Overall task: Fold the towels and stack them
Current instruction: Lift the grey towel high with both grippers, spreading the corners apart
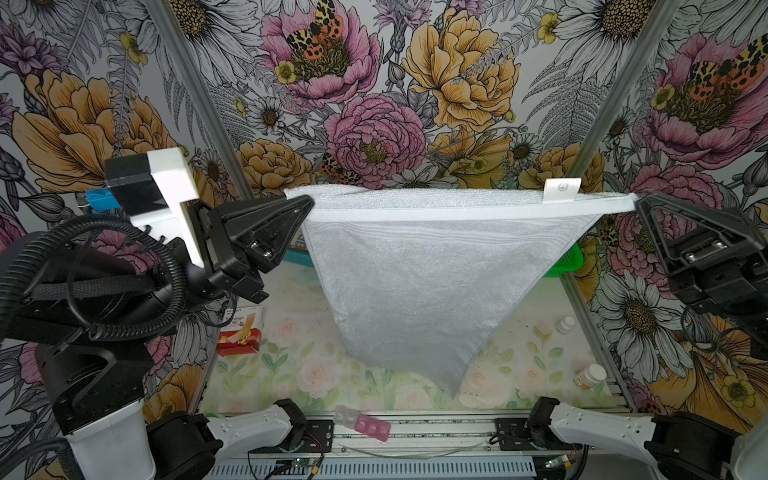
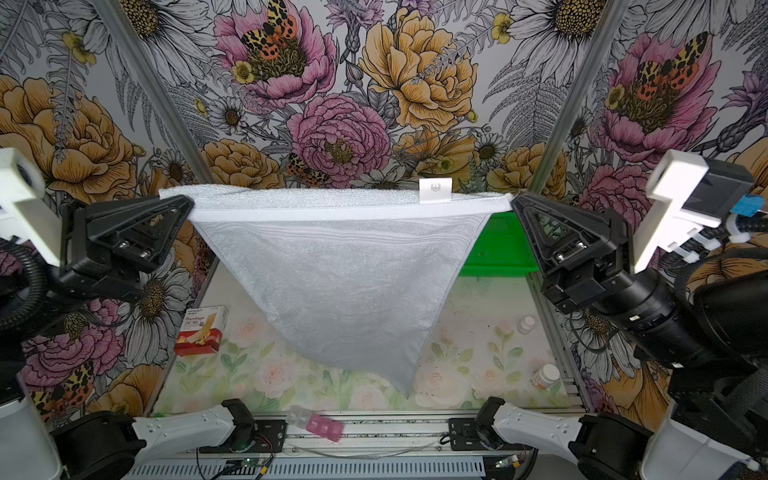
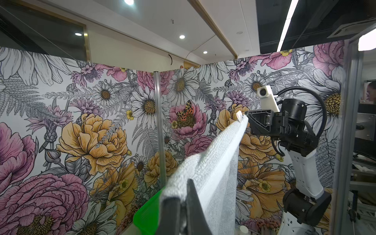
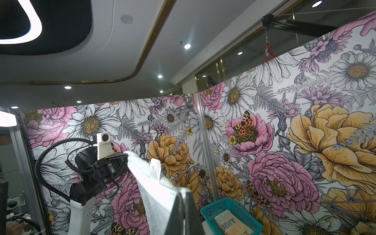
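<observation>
A large pale grey-white towel (image 1: pixel 415 282) (image 2: pixel 345 282) hangs high above the table, its top hem stretched taut between my two grippers. The free lower corner droops to a point. My left gripper (image 1: pixel 309 203) (image 2: pixel 191 203) (image 3: pixel 184 183) is shut on the hem's left end. My right gripper (image 1: pixel 638 199) (image 2: pixel 513 199) (image 4: pixel 182 192) is shut on the right end, near a white tag (image 1: pixel 561 189). A folded striped towel (image 4: pixel 234 223) with "RABBIT" lettering lies in a teal basket (image 4: pixel 230 203).
A green basket (image 2: pixel 498 245) (image 3: pixel 148 213) stands at the back right behind the towel. A red bandage box (image 1: pixel 241 332) lies at the left, two pill bottles (image 1: pixel 590 376) (image 1: pixel 565 324) at the right, and a pink pill organiser (image 1: pixel 365 424) at the front edge.
</observation>
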